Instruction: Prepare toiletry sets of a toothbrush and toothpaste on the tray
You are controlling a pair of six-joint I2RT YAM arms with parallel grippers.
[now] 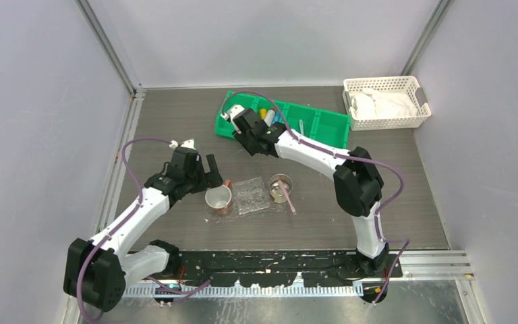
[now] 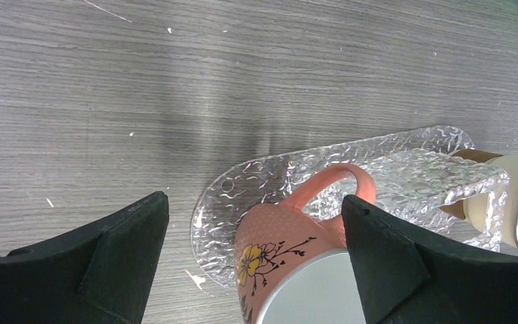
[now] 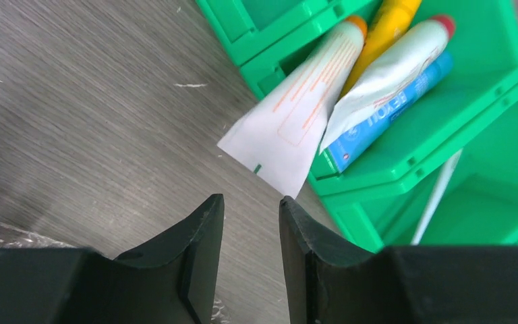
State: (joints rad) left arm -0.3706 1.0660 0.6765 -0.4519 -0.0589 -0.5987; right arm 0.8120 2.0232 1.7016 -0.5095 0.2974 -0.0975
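Left gripper: jaws wide apart and holding nothing, poised over the salmon-pink flowered ceramic mug.

Right gripper: jaws a narrow gap apart with nothing between them, above the grey wood-grain desk, just short of the green plastic four-compartment bin.

Toothpaste: four tubes share one bin compartment.
- The white toothpaste tube with an orange cap has its flat tail hanging out over the bin's edge, nearest the right jaws.
- The yellow toothpaste tube, the white toothpaste tube with a red cap and the blue toothpaste tube lie alongside it.

Tray: the clear crinkled plastic tray sits mid-desk and carries no tube or brush. The mug is at its left end; whether it stands on the tray or only touches it cannot be told.

Toothbrush: the pale pink toothbrush leans in a cream cup at the tray's right end.
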